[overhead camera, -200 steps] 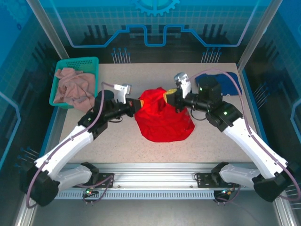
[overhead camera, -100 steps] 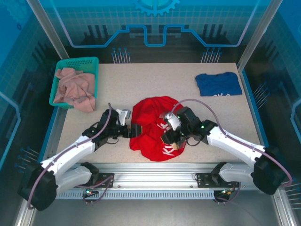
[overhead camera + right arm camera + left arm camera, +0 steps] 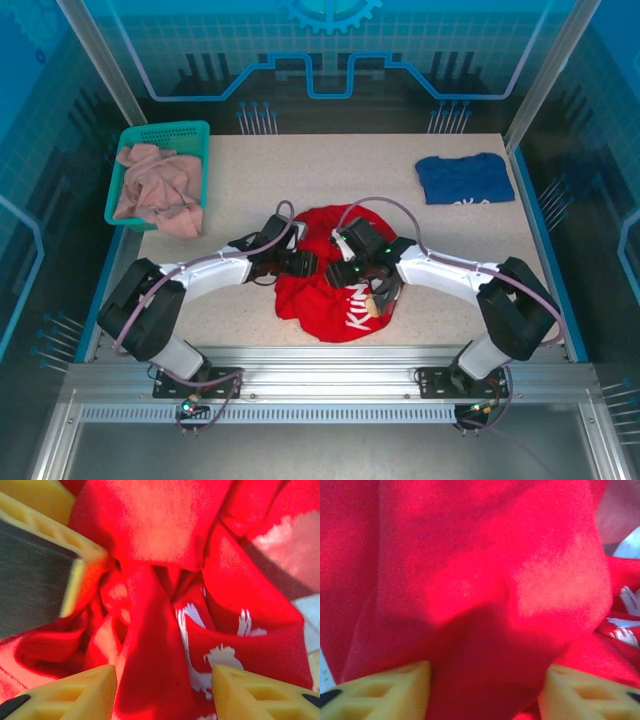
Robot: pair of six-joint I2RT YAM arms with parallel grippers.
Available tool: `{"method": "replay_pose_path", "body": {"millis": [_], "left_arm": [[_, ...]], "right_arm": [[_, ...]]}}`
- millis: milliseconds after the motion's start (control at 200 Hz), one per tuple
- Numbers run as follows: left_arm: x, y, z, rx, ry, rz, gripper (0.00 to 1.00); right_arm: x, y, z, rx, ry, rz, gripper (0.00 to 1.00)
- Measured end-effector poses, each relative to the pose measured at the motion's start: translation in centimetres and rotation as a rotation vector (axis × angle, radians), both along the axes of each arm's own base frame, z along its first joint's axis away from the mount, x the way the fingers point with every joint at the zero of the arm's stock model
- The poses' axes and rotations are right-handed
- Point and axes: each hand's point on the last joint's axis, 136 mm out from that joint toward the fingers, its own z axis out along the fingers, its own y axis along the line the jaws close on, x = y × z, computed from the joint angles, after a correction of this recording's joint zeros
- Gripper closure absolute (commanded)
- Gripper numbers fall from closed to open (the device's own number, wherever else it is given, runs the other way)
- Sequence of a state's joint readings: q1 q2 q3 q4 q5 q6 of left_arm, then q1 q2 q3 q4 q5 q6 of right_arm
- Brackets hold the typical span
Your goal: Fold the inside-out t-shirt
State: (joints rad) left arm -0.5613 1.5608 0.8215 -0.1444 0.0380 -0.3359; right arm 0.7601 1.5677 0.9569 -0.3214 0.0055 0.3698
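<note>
The inside-out t-shirt (image 3: 320, 305) lies bunched near the table's (image 3: 300, 170) front edge, with both arms bent low over it. The right gripper (image 3: 165, 690) stands spread astride a ridge of printed cloth, probably to find a hold. Red cloth bulges between the left gripper's (image 3: 485, 690) parted fingers, but I cannot tell if it is pinched. Farther back, the dark blue t-shirt (image 3: 463, 178) lies well apart.

Left arm (image 3: 200, 275): base at near left, elbow folded low, forearm reaching right toward the middle.
Right arm (image 3: 450, 270): base at near right, elbow folded low, forearm reaching left toward the middle.
Left gripper (image 3: 485, 692): yellow fingers (image 3: 385, 690) parted, jaws standing apart.
Right gripper (image 3: 165, 695): yellow fingers (image 3: 70, 692) parted, jaws standing apart.
Wrists: close beside each other, between the two bases.
</note>
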Motion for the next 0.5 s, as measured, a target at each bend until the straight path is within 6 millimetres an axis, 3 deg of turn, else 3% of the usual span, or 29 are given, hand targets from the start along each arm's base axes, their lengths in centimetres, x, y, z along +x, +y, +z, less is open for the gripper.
{"method": "replay_pose_path", "body": {"millis": [80, 195, 320, 500], "left_arm": [[0.3, -0.2, -0.1, -0.004, 0.001, 0.002, 0.81], [0.7, -0.8, 0.5, -0.054, 0.001, 0.011, 0.94], [0.8, -1.2, 1.0, -0.107, 0.01, 0.011, 0.99], [1.1, -1.4, 2.4, -0.167, -0.001, 0.024, 0.99]], "right_arm": [[0.6, 0.0, 0.5, -0.016, -0.03, -0.01, 0.48], [1.0, -0.3, 1.4, -0.023, -0.07, -0.012, 0.5], [1.1, -0.1, 1.9, -0.01, -0.083, -0.002, 0.54], [1.6, 1.1, 0.7, -0.014, -0.056, 0.013, 0.58]]}}
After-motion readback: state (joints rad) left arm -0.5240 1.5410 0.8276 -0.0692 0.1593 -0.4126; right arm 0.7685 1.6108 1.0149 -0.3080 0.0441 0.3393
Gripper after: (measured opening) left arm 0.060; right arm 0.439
